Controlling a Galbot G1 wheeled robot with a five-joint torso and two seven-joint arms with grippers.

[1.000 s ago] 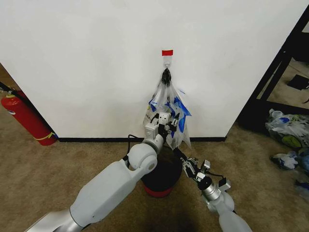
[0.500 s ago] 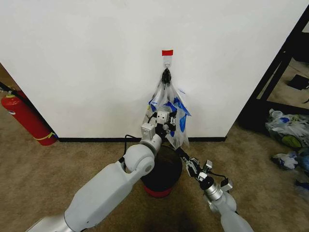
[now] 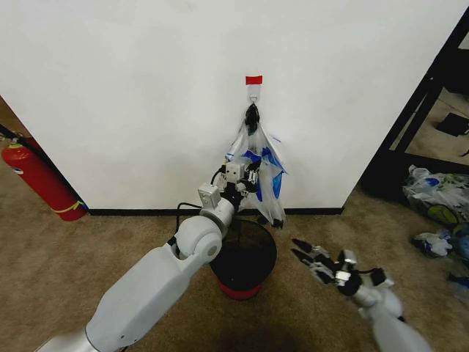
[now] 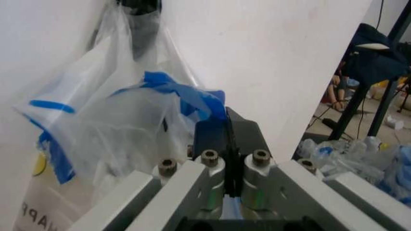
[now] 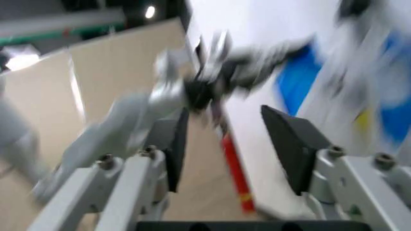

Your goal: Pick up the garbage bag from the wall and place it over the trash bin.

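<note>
The garbage bag (image 3: 265, 170), thin see-through plastic with blue patches, hangs against the white wall (image 3: 132, 95) among a bunch gathered at a black knot (image 3: 253, 115) under the red-taped hook (image 3: 253, 81). My left gripper (image 3: 248, 179) is shut on a fold of this bag. In the left wrist view its fingers (image 4: 226, 137) pinch blue and clear plastic of the garbage bag (image 4: 122, 130). The black mesh trash bin (image 3: 245, 258) with a red base stands directly below. My right gripper (image 3: 297, 249) hovers open to the right of the bin, holding nothing; its own camera also shows the right gripper (image 5: 224, 113) open.
A red fire extinguisher (image 3: 40, 180) leans at the wall on the left. A black shelf frame (image 3: 414, 117) stands at the right, with stuffed clear bags (image 3: 436, 196) on the carpet beside it. A black baseboard (image 3: 146, 212) runs along the wall's foot.
My left gripper has risen a little and shifted left with the bag fold pinched in it. My right arm has swung right, away from the bag's bottom and the bin.
</note>
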